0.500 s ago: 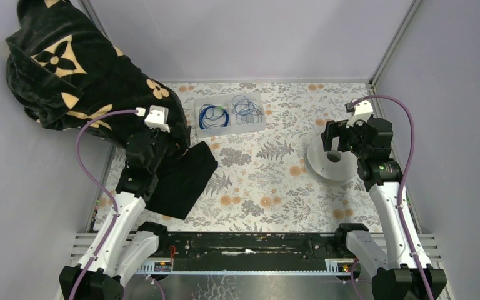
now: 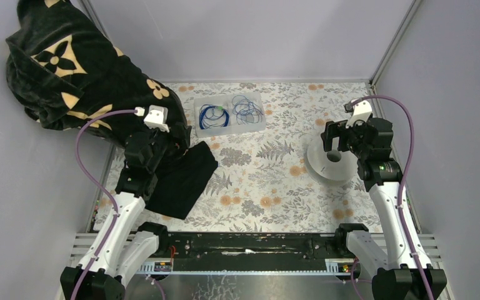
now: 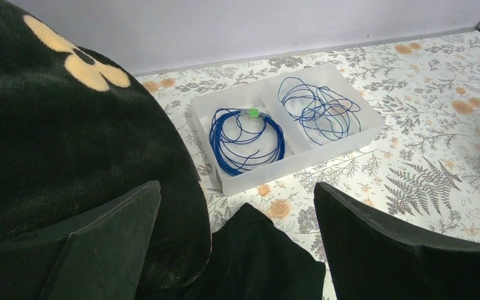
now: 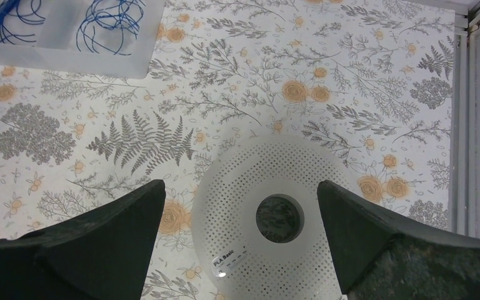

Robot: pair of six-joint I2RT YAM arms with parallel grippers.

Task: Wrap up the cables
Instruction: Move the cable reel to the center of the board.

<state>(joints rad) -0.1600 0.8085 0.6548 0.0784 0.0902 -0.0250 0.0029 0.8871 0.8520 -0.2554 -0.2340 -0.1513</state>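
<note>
The cables lie in a white two-compartment tray [image 2: 230, 129] at the back of the table. A tidy bright blue coil [image 2: 214, 115] [image 3: 247, 137] with a green tie fills the left compartment. A looser, lighter blue tangle [image 2: 247, 110] [image 3: 317, 109] fills the right one. My left gripper [image 2: 174, 134] [image 3: 237, 187] is open and empty, hovering over black cloth short of the tray [image 3: 300, 159]. My right gripper [image 2: 339, 141] [image 4: 240, 184] is open and empty above a white perforated spool [image 2: 331, 165] [image 4: 269, 181]. The tray's corner [image 4: 69, 56] and cables [image 4: 109, 22] show at the top left of the right wrist view.
A big black blanket with beige flower marks [image 2: 69, 69] is heaped at the back left, against my left arm. A flat black cloth [image 2: 184, 178] [image 3: 256, 256] lies below the tray. Grey walls and metal posts [image 2: 390, 47] [image 4: 462, 125] close the floral table in.
</note>
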